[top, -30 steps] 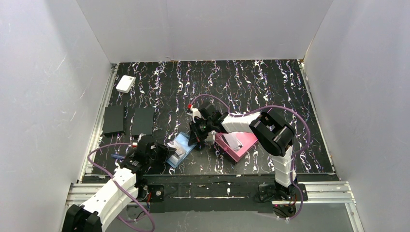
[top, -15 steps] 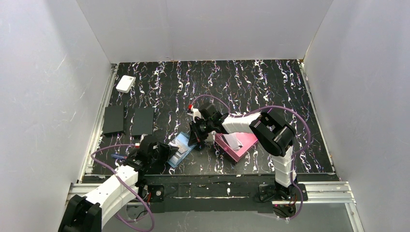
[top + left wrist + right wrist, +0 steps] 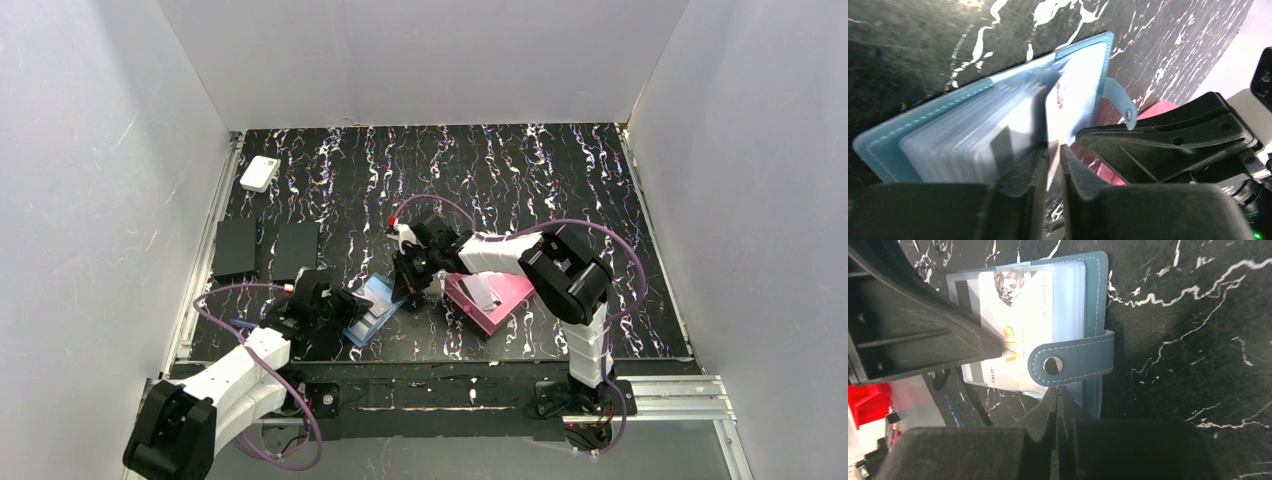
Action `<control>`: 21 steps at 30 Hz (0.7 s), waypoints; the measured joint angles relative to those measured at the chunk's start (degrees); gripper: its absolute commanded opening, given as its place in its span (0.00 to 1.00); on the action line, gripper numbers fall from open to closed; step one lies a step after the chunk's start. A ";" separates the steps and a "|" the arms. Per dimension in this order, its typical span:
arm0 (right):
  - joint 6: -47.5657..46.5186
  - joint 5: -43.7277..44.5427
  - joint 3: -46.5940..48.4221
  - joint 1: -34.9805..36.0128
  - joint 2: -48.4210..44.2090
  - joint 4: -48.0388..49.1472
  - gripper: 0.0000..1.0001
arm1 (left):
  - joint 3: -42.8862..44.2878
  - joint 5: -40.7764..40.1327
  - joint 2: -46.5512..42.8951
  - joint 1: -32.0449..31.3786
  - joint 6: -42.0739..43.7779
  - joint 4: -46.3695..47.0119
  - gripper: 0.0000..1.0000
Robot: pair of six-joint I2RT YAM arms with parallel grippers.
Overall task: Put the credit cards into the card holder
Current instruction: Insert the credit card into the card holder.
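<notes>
**While Both Jaws Work at the Card Holder**

Where the left gripper [image 3: 1053,150] comes to its tips, the jaws stand almost together, leaving only a thin slot. The edge of a pale credit card [image 3: 1023,305] sits pinched in that slot. Directly ahead of these jaws, and toward their left finger, the card holder [image 3: 898,145] lies open on the table [image 3: 500,180] with its clear pocket leaves fanned. The far part of the card lies in among those leaves.

Close on the right-finger side sits the right gripper [image 3: 1056,392]. Its jaws are fully closed, finger against finger, with nothing visible between them. The tips meet the teal cover edge of the holder just beneath the snap tab [image 3: 1073,357], which lies folded over the card face. Whether the tips press down cannot be told.

Behind the right gripper, the pink tray [image 3: 505,292] carries a grey card [image 3: 483,293]. Well beyond the left gripper lie two black slabs [image 3: 235,248] side by side, and farther out a small white box [image 3: 259,173].
</notes>
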 measured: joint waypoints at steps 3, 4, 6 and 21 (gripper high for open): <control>-2.03 1.16 2.16 0.00 -0.39 -4.26 0.20 | 2.93 0.15 1.20 0.00 2.38 -3.39 0.26; -2.82 1.64 2.86 0.00 -0.72 -5.53 0.24 | 3.52 0.15 1.22 0.00 2.84 -4.37 0.27; -4.28 2.73 4.07 0.00 -1.70 -7.85 0.27 | 4.04 0.26 1.18 0.00 3.41 -5.46 0.27; -6.91 4.00 6.01 0.00 -4.94 -11.52 0.26 | 9.73 0.96 2.34 0.00 6.12 -16.48 0.33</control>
